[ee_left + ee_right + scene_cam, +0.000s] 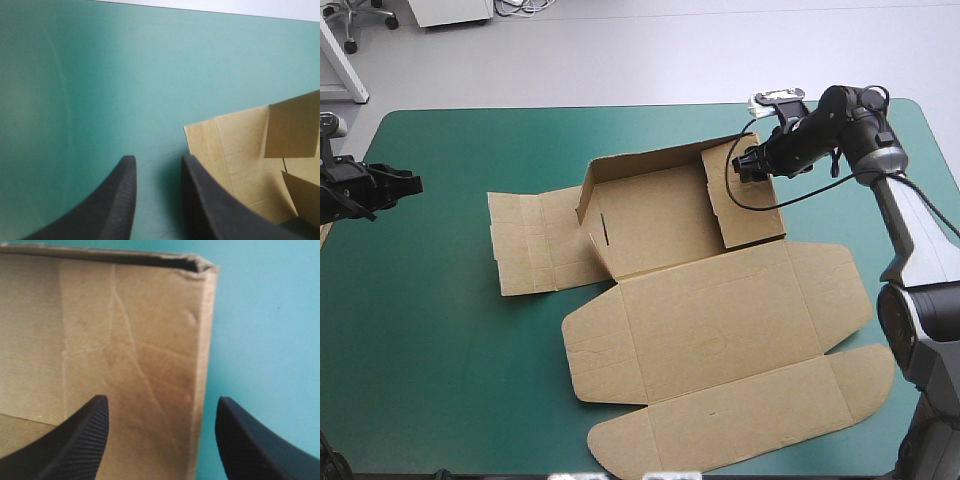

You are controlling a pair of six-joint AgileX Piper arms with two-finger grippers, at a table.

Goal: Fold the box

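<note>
High view: box (pixel 700 330) central on counter (pixel 440 380), far walls raised, lid flat. Right claw (pixel 745 165) spread astride box's right wall; risks slipping off, wall flopping outward. Left claw (pixel 408 185) slightly parted, well left of box.

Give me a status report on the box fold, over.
Left gripper open, clear of the box. Right gripper open, straddling its right flap. Back wall up, lid flat. No obstruction seen.
</note>
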